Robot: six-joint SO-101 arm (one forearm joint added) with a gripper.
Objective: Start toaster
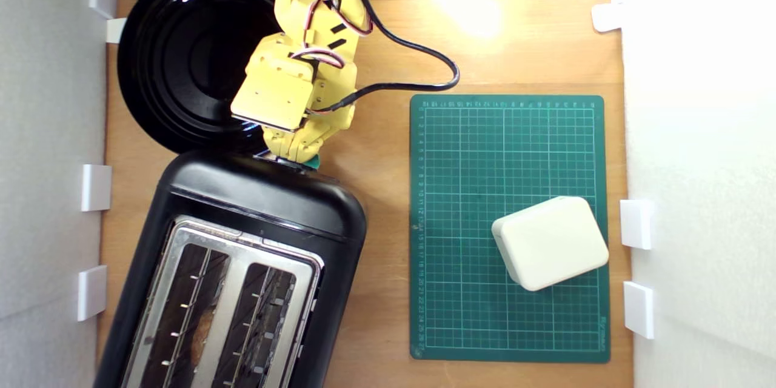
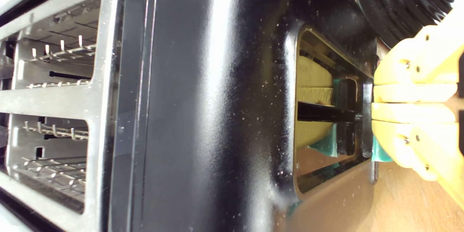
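Hand (image 2: 377,103): yellow, fingers pressed together, tips on the teal lever knob (image 2: 380,154) at the toaster's (image 1: 267,194) end face. Toaster: lower part of the exterior view, 7 o'clock from the bench (image 1: 382,339) centre. Advice: press straight along the slot until it latches; avoid slipping sideways off the knob.

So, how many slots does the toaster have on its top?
2. On the toaster, one slot lies toward the exterior view's left, the other slot beside it on the right. Both run off the frame's bottom edge.
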